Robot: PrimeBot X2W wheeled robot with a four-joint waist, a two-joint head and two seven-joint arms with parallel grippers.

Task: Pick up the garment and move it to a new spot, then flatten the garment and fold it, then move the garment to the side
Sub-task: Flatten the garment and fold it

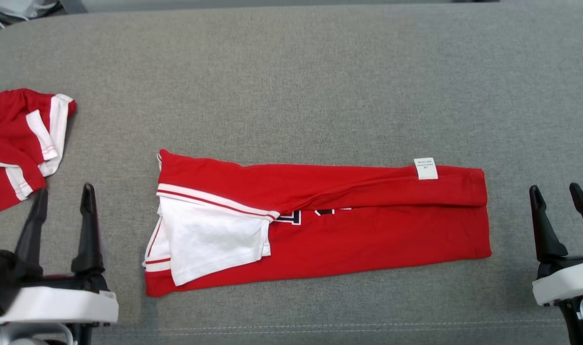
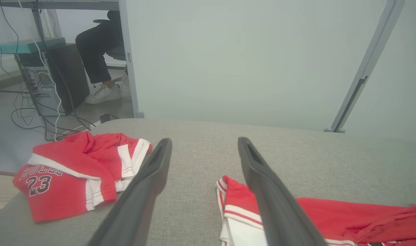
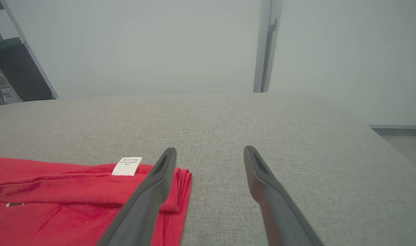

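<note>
The garment [image 1: 368, 239] — a red jersey with white trim — lay folded lengthwise into a long band near the middle of the grey padded surface [image 1: 291, 72]; its white sleeve [image 1: 210, 239] lay at the left end, and a small white label [image 1: 425, 168] sat on the far edge near the right end; the left gripper [image 1: 64, 191] stood just off the left end, fingers spread and empty; the right gripper [image 1: 554, 188] stood off the right end — likewise spread, grasping nothing; a second red jersey [image 1: 13, 143] lay crumpled at the surface's left edge.
</note>
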